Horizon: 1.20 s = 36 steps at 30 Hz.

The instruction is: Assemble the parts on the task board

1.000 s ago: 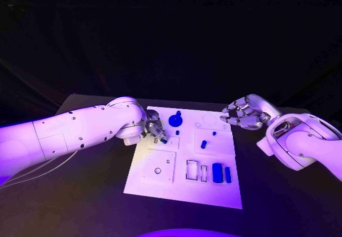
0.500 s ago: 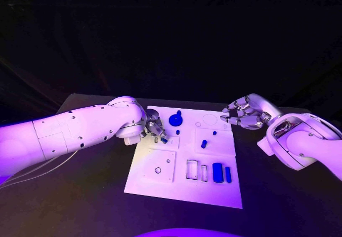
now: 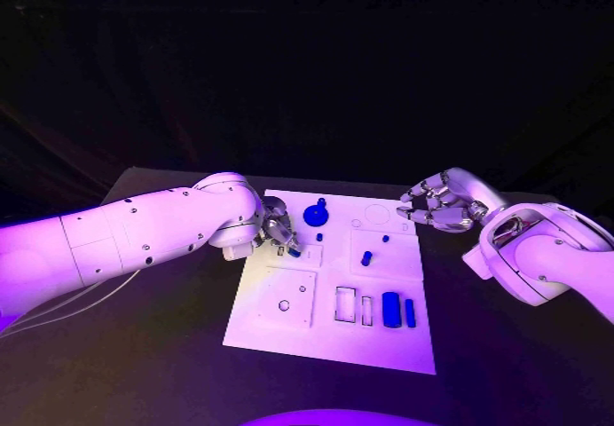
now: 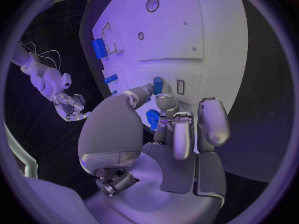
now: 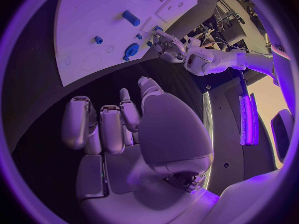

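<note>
the white board (image 3: pixel 326 333) lies flat in the middle of the black table (image 3: pixel 153 355). the left hand (image 3: pixel 278 232) is over the board's 10 o'clock corner. its fingers point down and bunch close around a small blue piece (image 4: pixel 152 118), and the tips are held above the board. in the left wrist view the blue piece sits between the thumb and the fingers, so the hand looks to be pinching it, and a second small blue piece (image 4: pixel 157 85) stands on the board just past the fingertips.

the right hand (image 3: pixel 437 209) is at the board's 2 o'clock corner, just off the edge and above the table. its fingers are curled in and hold nothing.

a round blue piece (image 3: pixel 315 214) with a knob sits near the board's 12 o'clock edge, close to the left hand. a short blue peg (image 3: pixel 366 259) stands near the middle of the board. two long blue blocks (image 3: pixel 390 310) stand side by side toward 4 o'clock, next to two box outlines (image 3: pixel 345 304). a small ring (image 3: pixel 283 307) is marked on the board near 8 o'clock.
</note>
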### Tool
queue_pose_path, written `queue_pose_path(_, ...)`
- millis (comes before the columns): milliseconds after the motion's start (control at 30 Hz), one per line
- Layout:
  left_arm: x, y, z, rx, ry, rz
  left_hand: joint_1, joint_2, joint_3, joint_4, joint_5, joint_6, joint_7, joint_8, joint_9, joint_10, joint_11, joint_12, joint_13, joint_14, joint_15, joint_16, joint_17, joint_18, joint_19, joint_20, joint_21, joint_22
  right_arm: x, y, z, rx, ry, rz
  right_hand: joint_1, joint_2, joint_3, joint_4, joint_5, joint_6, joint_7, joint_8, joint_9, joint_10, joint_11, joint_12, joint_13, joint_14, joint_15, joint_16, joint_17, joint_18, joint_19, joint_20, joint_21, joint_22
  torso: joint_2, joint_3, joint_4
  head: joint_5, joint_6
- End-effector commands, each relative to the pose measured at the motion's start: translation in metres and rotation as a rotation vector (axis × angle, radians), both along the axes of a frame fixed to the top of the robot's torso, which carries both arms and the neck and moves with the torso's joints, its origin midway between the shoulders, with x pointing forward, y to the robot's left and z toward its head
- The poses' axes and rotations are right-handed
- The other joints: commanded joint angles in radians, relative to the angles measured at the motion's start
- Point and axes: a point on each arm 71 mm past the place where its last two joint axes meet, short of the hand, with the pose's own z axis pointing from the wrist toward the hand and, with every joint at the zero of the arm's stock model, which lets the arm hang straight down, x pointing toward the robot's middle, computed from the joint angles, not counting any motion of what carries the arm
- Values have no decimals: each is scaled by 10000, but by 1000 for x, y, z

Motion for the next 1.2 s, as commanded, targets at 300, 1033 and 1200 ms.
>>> queue_pose_path(300,0,1,-1,287,16,-16,-59,84,55,8,33,221,-186,87,32,102,-10,66,46,1032,-101,60,2571,-142,39,-14,41,15,0,1,0,-47,-37,88,-75,26,-4,61,6,-41,-17,49,11,71,17,61,-12,349,-93,-36,3,44,74,-25,-36,654,1,-6,0,0,1)
queue_pose_path(1033,-1,-2,2,-18,-321,69,-121,36,105,-149,36,290,-266,207,146,266,-78,315,263,1051,-153,110,2634,-173,109,-44,149,197,0,0,0,-25,-41,86,-83,24,-6,67,3,-36,-20,56,12,72,15,62,-13,345,-95,-54,-18,48,66,-26,-58,644,-3,1,0,1,14)
queue_pose_path(1200,-2,-2,2,-221,-416,212,-149,41,111,-154,34,309,-271,233,167,286,-84,336,280,1051,-161,110,2634,-176,116,-49,160,215,0,0,0,-27,-40,81,-83,24,-6,67,3,-36,-20,56,12,72,15,62,-13,345,-95,-54,-18,48,66,-26,-58,644,1,0,1,0,23)
